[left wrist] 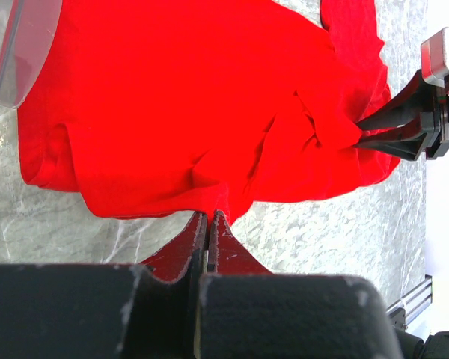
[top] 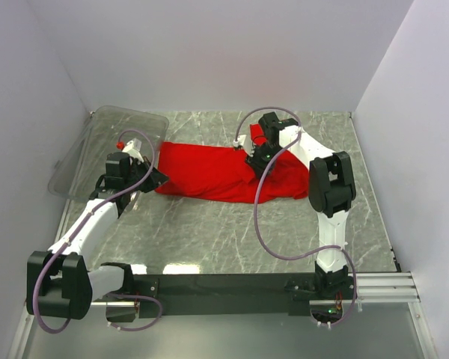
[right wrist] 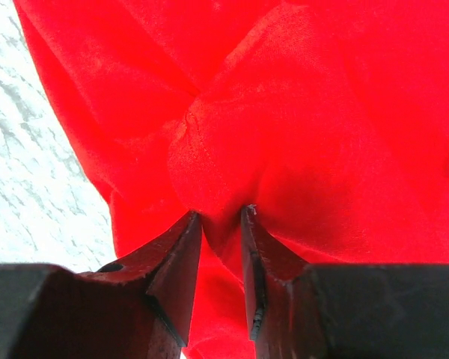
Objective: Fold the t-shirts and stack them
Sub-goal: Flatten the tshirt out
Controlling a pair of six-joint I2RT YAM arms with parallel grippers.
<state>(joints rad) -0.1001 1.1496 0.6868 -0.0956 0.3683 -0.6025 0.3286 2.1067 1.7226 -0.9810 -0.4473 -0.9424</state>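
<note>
t-shirt (top: 209, 173) plain red, not pinched by left jaws.

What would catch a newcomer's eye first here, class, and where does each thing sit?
The red t-shirt sprawls crumpled across the middle of the marble table. The left claw hovers closed near its left edge, while the right claw stands slightly parted with cloth between its tips. A clear plastic bin lies at the far left.

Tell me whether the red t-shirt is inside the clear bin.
No, the red t-shirt lies on the table beside the clear bin.
</note>
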